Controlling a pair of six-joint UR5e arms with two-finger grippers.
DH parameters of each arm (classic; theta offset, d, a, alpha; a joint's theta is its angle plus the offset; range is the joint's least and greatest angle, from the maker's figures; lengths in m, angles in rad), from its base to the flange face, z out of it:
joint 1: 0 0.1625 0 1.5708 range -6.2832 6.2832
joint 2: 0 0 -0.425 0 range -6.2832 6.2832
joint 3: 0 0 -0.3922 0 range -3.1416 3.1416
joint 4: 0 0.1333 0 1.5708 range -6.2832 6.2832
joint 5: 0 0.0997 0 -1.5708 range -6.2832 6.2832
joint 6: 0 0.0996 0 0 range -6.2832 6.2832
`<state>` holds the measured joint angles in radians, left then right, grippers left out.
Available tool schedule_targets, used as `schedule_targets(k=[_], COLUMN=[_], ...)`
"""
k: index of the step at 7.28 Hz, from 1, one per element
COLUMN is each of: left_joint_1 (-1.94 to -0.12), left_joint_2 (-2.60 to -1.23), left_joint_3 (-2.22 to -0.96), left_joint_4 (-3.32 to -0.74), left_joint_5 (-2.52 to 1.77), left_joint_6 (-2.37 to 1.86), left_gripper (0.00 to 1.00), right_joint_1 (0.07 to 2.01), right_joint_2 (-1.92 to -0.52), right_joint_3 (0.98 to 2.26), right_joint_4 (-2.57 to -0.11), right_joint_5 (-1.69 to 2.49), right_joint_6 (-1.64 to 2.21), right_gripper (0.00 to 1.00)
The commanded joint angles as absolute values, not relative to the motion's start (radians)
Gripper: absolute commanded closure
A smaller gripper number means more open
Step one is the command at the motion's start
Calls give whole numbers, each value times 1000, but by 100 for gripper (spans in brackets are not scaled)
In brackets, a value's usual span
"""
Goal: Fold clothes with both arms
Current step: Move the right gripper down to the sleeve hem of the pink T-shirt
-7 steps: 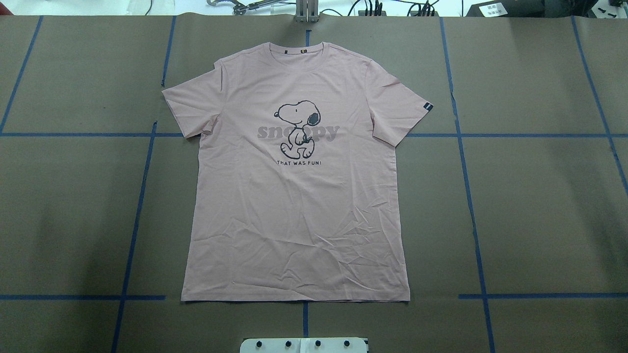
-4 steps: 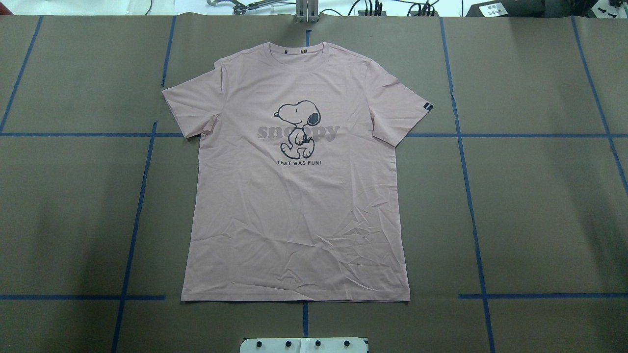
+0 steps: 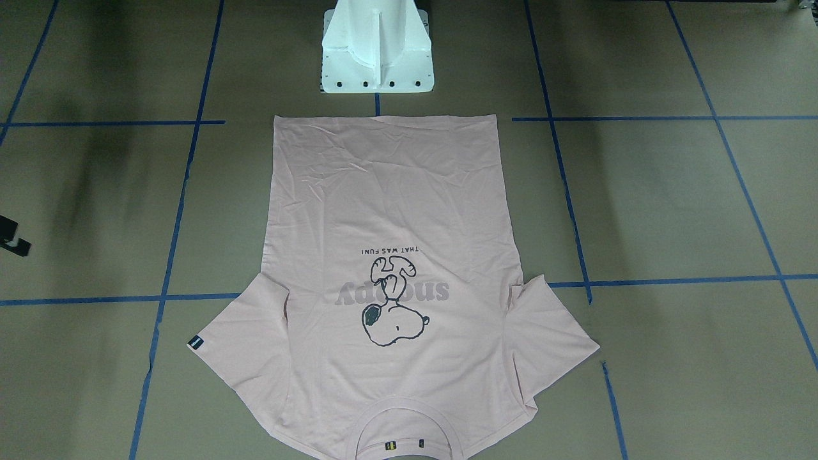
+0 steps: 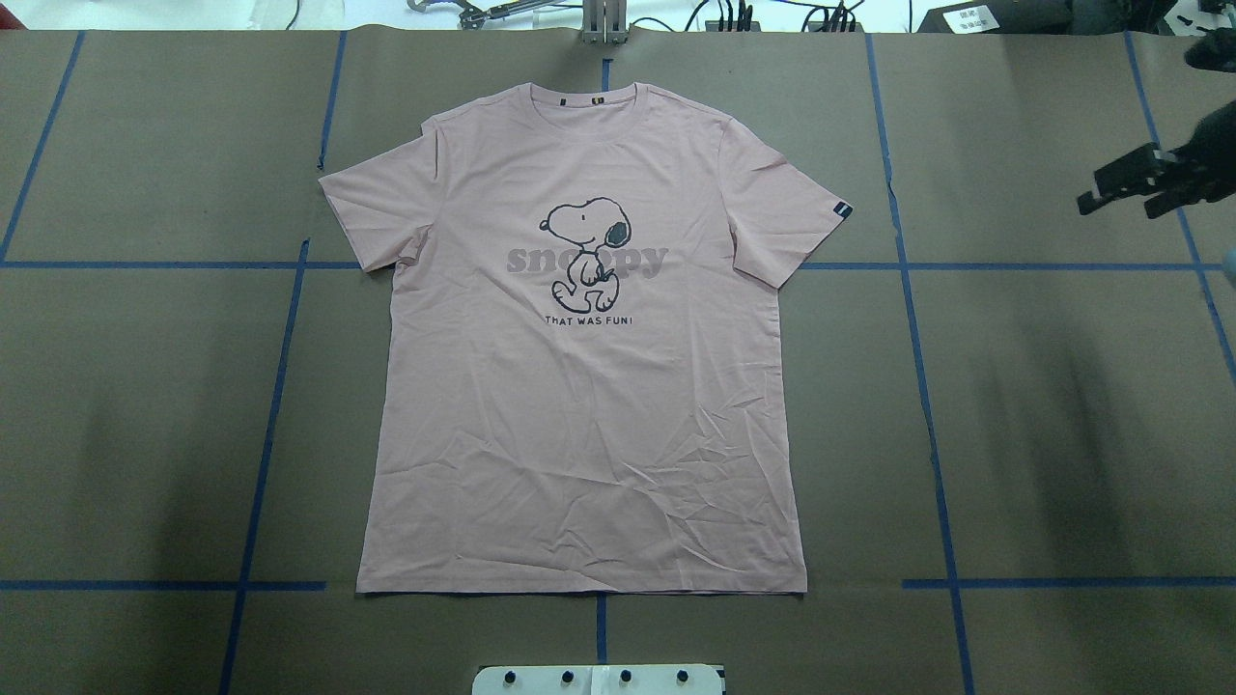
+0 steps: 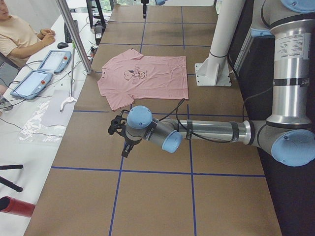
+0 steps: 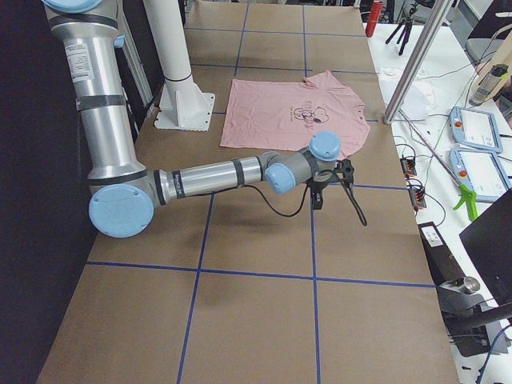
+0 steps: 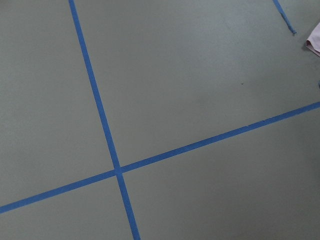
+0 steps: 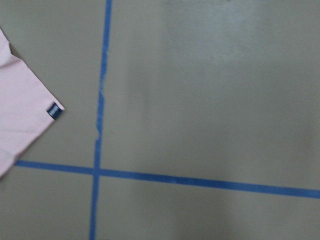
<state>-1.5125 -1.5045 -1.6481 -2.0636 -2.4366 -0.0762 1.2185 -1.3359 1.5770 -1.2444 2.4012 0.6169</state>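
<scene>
The pale pink T-shirt [image 4: 579, 405] lies flat and spread out, Snoopy print up, collar at the far edge; it also shows in the front view [image 3: 383, 204]. My right gripper [image 4: 1120, 198] hovers at the table's far right, well clear of the shirt's labelled sleeve [image 8: 22, 117], and its fingers stand apart with nothing between them. Only the left side view shows my left gripper [image 5: 119, 135], low over bare table beyond the shirt's other sleeve; it is open. A sleeve tip [image 7: 314, 44] peeks into the left wrist view.
Brown paper with blue tape lines [image 4: 922, 386] covers the table. The white pedestal base [image 3: 377, 64] stands just off the shirt's hem. A person [image 5: 19, 34] sits at a side table with tablets [image 5: 32, 83] beyond the collar end.
My right gripper has come into the overhead view at its right edge; before, no arm showed there. The T-shirt lies as it did.
</scene>
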Motion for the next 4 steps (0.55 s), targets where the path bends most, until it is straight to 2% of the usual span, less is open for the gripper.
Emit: schedule_targets(k=[1,2,3,4], left_joint_1=[-1503,-1502,-1502,-1502], left_joint_2=[-1509,-1511,-1511,-1512], left_joint_3=[-1647,-1646,-1647,-1647], left_joint_4=[-2085,-2086,-2086,-2088], left_joint_5=[-2437,-2436,-2436,-2436], left_joint_6=[-75,-75,-75,-75], left_gripper=[0,0,0,0], right_joint_1=[1036,978,953,943], right_joint_2=[-1142,-1091,-1066,-1033], right_joint_3=[1514,1458,1339,1210], right_joint_4=[-1241,-1194,-1043,-890], right_joint_5=[2183,2096,2079,2076], right_joint_6=[915,1005,1090,1226], right_gripper=[1,1,1,8])
